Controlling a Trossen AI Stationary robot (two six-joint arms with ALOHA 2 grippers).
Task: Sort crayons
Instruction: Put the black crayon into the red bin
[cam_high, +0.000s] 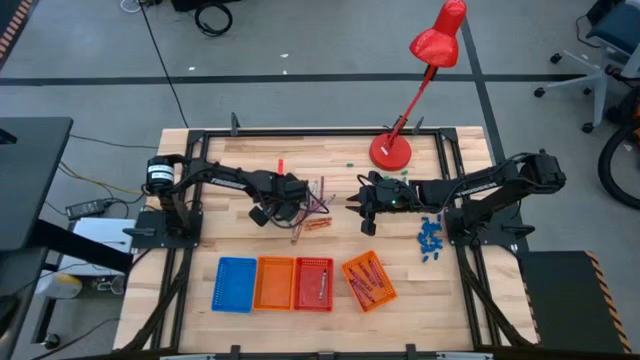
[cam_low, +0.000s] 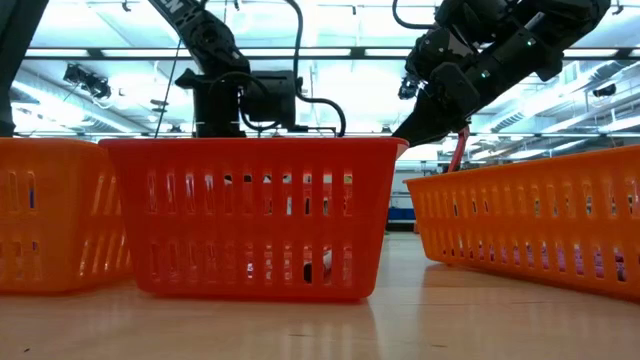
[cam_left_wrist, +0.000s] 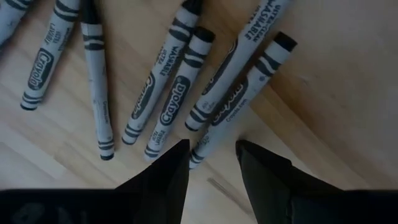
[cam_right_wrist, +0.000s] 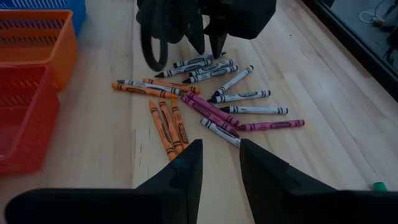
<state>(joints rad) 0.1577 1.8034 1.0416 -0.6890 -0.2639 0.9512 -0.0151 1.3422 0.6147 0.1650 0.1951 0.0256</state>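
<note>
— Crayons: where are they?
— Loose heap on the bare wood of the worktop, mid-worktop, between the two arms. Grey, orange, pink-purple sticks lying flat, some crossing, several touching. Three orange ones lie side by side at the heap's near edge in the right wrist view. More crayons sit in the tilted orange basket at the front.

— Left pincer?
— Left pincer is low over the grey crayons, fingers parted a little, one grey crayon's end lying in the gap between the tips. Can't tell whether they touch it. Nothing gripped.

— And the right pincer?
— Right pincer hovers just beside the heap on the right arm's side, fingers a narrow gap apart, empty. Tips point toward the pile, apart from it.

— Baskets?
— Row along the front edge: blue basket, orange one, red basket, close side by side, then the tilted orange one a bit apart. Red one holds a stick or so (too small to tell colour in the high view).

— Anything else on the worktop?
— Red desk lamp at the back, head leaning off the worktop. Small blue bits near the right arm's base. Several green bits around the lamp's base, well apart from the heap.
</note>
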